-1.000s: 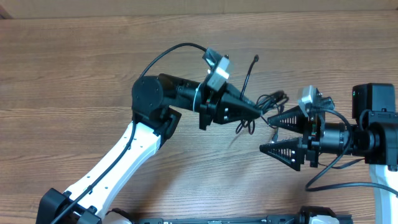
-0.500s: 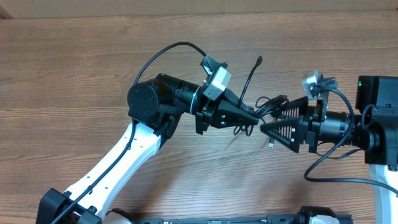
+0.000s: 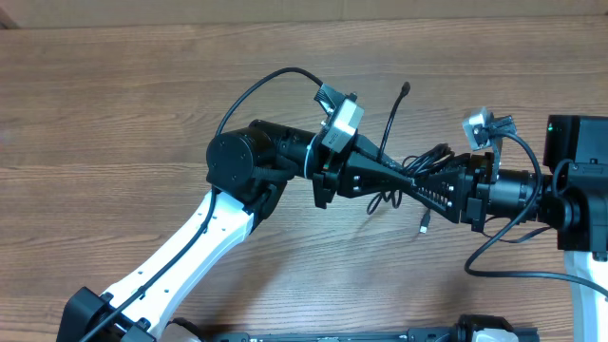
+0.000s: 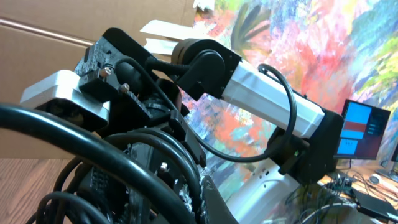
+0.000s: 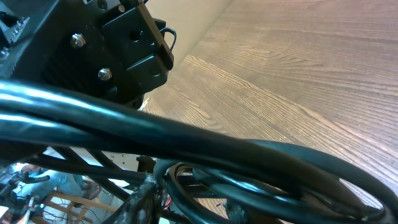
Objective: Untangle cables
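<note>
The cables hang as a black tangle lifted between the two arms. One strand point(image 3: 392, 119) sticks up toward the back, a loop point(image 3: 378, 201) droops below, and a silver-tipped plug point(image 3: 422, 226) dangles high above the table. My left gripper point(image 3: 404, 179) comes in from the left and is shut on the bundle. My right gripper point(image 3: 429, 182) meets it tip to tip from the right, jaws closed around the same cords. In the left wrist view the cables point(image 4: 93, 149) fill the foreground. The right wrist view shows cords point(image 5: 186, 137) pinched between my fingers.
A wooden table point(image 3: 114, 95) lies below, with a cardboard edge point(image 3: 285, 9) along the back. The left arm's own thick wire point(image 3: 266, 81) arcs over its wrist. The right arm's elbow is at the right edge.
My right gripper shifted a little toward the back and drew its wide-open jaws together on the bundle. The left gripper shifted a little right, still holding the cables.
</note>
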Robot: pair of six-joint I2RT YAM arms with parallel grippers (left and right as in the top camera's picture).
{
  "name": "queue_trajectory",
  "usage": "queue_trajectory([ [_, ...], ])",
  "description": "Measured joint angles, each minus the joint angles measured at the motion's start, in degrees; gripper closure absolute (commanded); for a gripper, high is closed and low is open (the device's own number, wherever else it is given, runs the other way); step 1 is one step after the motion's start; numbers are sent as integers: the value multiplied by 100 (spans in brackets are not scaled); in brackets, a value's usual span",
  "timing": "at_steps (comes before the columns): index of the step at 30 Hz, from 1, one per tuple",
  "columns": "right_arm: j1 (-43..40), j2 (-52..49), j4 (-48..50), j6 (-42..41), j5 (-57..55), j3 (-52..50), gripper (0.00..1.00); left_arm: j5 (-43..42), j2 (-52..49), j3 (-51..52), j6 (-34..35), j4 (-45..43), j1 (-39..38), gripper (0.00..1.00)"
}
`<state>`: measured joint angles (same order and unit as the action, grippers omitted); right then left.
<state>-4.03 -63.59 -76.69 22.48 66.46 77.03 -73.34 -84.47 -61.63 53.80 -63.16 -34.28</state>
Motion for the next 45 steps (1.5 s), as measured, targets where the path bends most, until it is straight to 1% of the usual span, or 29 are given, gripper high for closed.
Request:
queue_trajectory([
  [8, 0, 0, 17, 2, 0, 0, 70, 118, 0, 0, 0, 11, -92, 96],
  [12, 0, -13, 24, -66, -188, 0, 69, 122, 0, 0, 0, 13, -122, 96],
  [22, 0, -389, 658, -949, -474, 0, 70, 190, 0, 0, -2, 13, -155, 96],
  [30, 0, -435, 1189, -1620, -538, 0, 69, 203, 0, 0, -4, 28, -332, 96],
  [37, 2, -435, 1097, -1864, -573, 0, 69, 203, 0, 0, -157, 55, -354, 96],
  [41, 0, -435, 774, -1893, -859, 0, 78, 199, 0, 0, -179, 52, -216, 96],
  [43, 0, -439, 538, -1794, -1019, 0, 84, 197, 0, 0, -179, 48, -79, 96],
  [45, 0, -442, 367, -1681, -1099, 0, 85, 201, 0, 0, -175, 55, 74, 96],
])
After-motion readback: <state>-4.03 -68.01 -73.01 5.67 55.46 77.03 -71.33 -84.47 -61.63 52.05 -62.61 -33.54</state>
